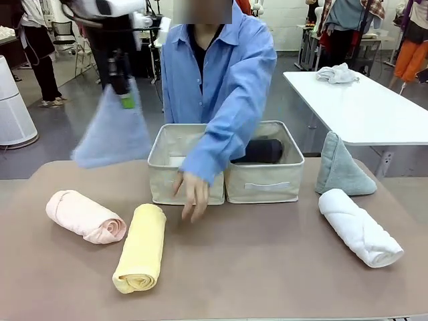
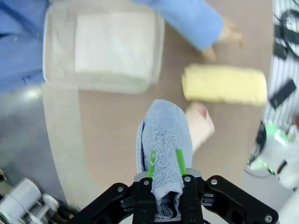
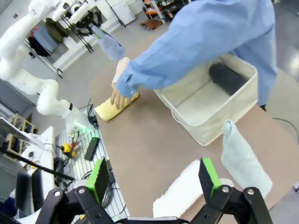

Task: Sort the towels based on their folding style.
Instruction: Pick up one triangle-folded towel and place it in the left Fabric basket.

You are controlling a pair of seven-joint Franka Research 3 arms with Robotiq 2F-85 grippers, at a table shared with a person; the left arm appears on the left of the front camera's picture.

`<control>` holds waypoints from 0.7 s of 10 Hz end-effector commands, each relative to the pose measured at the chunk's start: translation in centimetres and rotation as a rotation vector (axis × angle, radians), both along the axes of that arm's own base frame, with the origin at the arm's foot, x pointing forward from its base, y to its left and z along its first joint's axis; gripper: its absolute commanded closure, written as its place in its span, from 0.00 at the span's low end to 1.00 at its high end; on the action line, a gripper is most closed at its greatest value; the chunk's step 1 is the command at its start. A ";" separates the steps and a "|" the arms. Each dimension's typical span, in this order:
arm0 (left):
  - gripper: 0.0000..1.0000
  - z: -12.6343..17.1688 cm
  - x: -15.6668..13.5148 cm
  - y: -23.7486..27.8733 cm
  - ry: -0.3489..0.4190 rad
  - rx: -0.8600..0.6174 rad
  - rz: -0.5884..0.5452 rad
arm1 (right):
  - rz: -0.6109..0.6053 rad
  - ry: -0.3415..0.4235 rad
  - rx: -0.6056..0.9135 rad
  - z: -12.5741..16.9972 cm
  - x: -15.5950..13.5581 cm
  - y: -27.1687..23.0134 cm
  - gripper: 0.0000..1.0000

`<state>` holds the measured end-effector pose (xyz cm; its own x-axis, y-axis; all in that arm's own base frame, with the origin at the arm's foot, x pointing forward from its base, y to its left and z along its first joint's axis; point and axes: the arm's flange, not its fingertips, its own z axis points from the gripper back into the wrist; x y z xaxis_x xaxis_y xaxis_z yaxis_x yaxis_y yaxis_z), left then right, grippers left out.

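Note:
My left gripper (image 1: 124,99) is shut on the tip of the pale blue cone towel (image 1: 111,137), which hangs in the air left of the left basket (image 1: 160,175). In the left wrist view the gripper (image 2: 164,164) pinches this blue towel (image 2: 163,140) above the pink roll (image 2: 202,122) and the yellow roll (image 2: 224,85). The pink roll (image 1: 85,215) and yellow roll (image 1: 142,247) lie front left. A dark grey roll (image 1: 261,150) lies in the right basket (image 1: 264,184). The grey-green cone (image 1: 341,167) stands right, with the white roll (image 1: 360,227) before it. My right gripper (image 3: 153,176) is open above the white roll (image 3: 180,191).
The person's hand (image 1: 193,194) reaches over the left basket down to the table beside the yellow roll. A white table (image 1: 374,114) with a cloth lump (image 1: 336,73) stands back right. Bare tabletop (image 1: 267,261) spreads across the front middle.

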<state>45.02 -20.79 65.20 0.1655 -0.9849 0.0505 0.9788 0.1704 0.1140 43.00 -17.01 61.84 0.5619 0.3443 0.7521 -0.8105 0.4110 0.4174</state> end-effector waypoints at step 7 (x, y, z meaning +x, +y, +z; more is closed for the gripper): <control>0.85 0.2 -13.0 19.1 -0.060 -0.076 0.217 | -0.001 -0.008 0.019 0.1 0.1 0.1 0.00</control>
